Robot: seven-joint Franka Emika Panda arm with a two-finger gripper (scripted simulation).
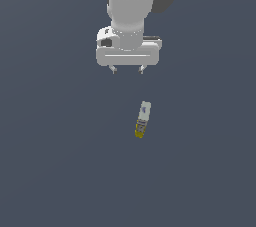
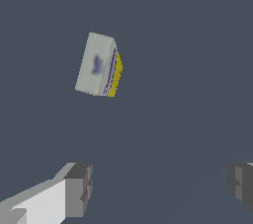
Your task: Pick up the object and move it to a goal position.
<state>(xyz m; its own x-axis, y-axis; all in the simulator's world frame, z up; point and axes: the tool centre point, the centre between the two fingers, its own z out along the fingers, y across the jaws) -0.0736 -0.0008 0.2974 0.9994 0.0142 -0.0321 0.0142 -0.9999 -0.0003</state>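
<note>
Arm vertical, wrist pointing straight down; tool (image 1: pixel 127 69) fingers spread wide apart, nothing between them, clear of contact.

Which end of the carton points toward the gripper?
The pale white end of the carton points toward the open gripper; the yellow end points away.

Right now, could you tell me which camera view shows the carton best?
The wrist view: the carton appears large there, showing its pale end face, printed side and yellow edge. The exterior view shows the carton small but at full length, pale end to yellow end, lying apart from the open gripper.
</note>
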